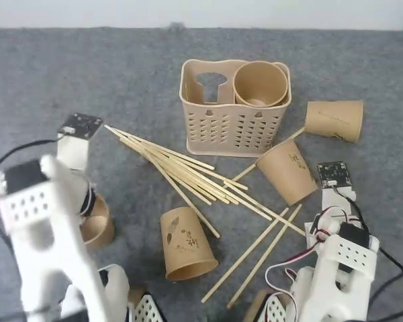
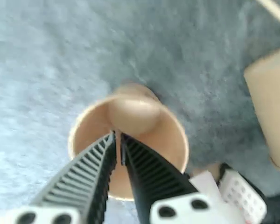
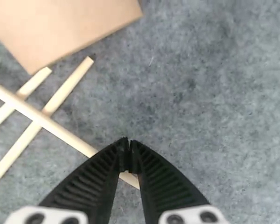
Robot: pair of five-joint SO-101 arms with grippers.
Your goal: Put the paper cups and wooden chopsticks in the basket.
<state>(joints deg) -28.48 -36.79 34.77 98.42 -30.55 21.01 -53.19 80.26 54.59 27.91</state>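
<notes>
Left gripper (image 2: 118, 140) jaws are closed and empty over a paper cup (image 2: 135, 114) still to be lifted to the basket (image 1: 232, 131) (second cup (image 1: 260, 84) already inside). Right gripper (image 3: 129, 144) jaws are closed and empty above a chopstick (image 3: 60, 133).

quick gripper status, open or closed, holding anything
Left gripper: closed, empty, tips over an upright paper cup.
Right gripper: closed, empty, tips above a wooden chopstick.
</notes>
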